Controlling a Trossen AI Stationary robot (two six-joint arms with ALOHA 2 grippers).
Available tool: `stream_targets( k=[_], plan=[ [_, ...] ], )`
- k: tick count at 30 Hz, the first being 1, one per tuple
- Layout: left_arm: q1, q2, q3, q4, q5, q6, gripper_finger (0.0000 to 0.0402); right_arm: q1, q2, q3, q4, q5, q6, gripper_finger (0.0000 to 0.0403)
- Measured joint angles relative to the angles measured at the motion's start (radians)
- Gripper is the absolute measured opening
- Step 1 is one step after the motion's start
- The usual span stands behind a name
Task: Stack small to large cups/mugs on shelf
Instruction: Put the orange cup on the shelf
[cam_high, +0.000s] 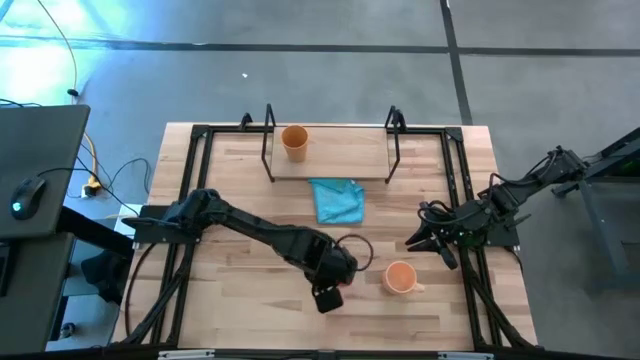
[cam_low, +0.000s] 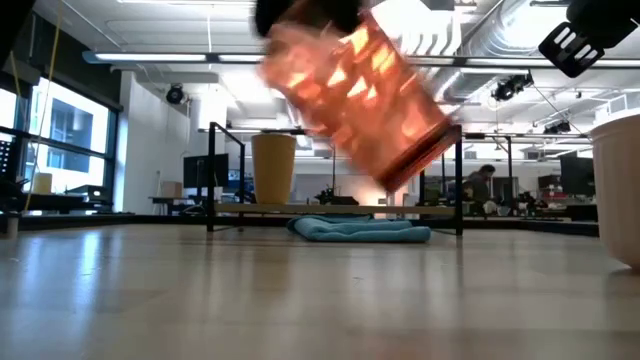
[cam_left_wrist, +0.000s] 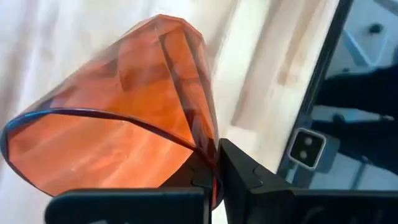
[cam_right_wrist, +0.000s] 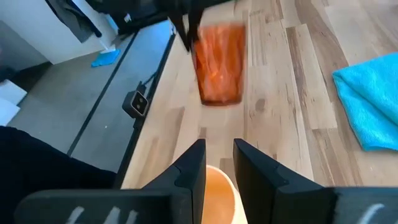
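Overhead, left gripper (cam_high: 335, 272) held the dark red ribbed cup (cam_high: 352, 250) above the bench (cam_high: 250, 320), well short of the shelf (cam_high: 340, 165). Low view: cup tilted, airborne. Wrist views: fingers (cam_left_wrist: 249, 177) clamped on its thin, probably light and slippery rim; right gripper (cam_right_wrist: 219, 163), fingers slightly apart, hovered high to one side of the orange mug (cam_right_wrist: 219, 193).

Room bright, lit by ceiling strip lights (cam_low: 150, 57) plus daylight through window (cam_low: 60, 140) in low view. Strong bluish glare on floor (cam_high: 60, 40) in high view's upper-left corner. Dark red ribbed cup (cam_low: 350, 85) motion-blurred in low view, also smeared in right wrist view. Tabletop (cam_low: 300, 300) foreground soft, out of focus. Left wrist view overexposed on wood.
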Motion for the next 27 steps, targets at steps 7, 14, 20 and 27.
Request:
stream_targets(
  k=[7, 14, 20, 27],
  plan=[
    [0.039, -0.003, 0.177, -0.186, -0.075, 0.06, 0.0001, 0.0, 0.0, 0.0, 0.01, 0.0, 0.008, 0.0071],
    [0.099, -0.012, 0.274, -0.354, -0.094, 0.133, 0.0, 0.0, 0.0, 0.0, 0.015, 0.0, 0.008, 0.0071],
    [0.161, -0.037, 0.271, -0.431, -0.09, 0.201, 0.0, 0.0, 0.001, 0.0, 0.029, 0.002, 0.009, 0.0071],
    [0.247, -0.041, 0.271, -0.432, -0.103, 0.331, 0.0, 0.0, 0.015, 0.0, 0.055, 0.076, 0.012, 0.0071]
  ],
)
